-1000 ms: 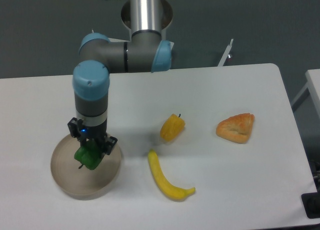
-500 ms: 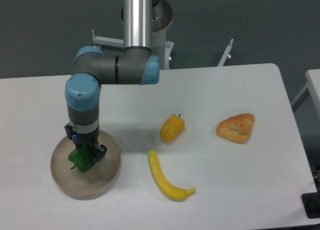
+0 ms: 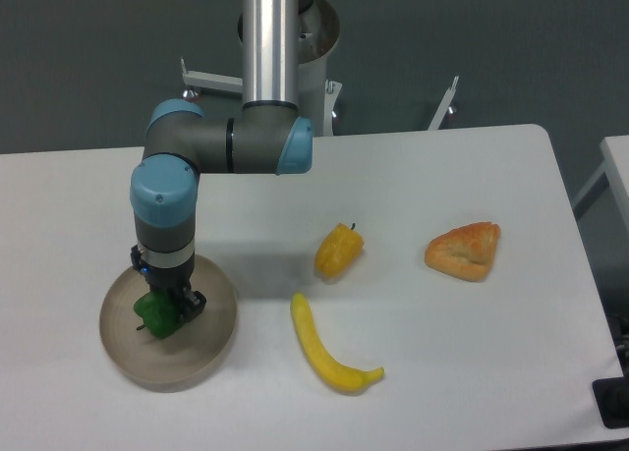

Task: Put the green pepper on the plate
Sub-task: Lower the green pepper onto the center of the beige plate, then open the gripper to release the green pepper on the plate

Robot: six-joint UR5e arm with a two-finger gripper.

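Observation:
The round beige plate rests on the white table at the front left. Over its middle my gripper points straight down, shut on the green pepper. The glossy green pepper sits low inside the plate's rim, held between the fingers; whether it touches the plate's floor I cannot tell. The arm's blue-capped wrist stands directly above it.
A yellow-orange pepper lies right of the plate at mid-table. A yellow banana curves along the front. A slice of toasted bread lies farther right. The arm's base column rises at the back centre.
The gripper carried the green pepper left and slightly down over the plate, settling near its middle. In the last half second it barely moved.

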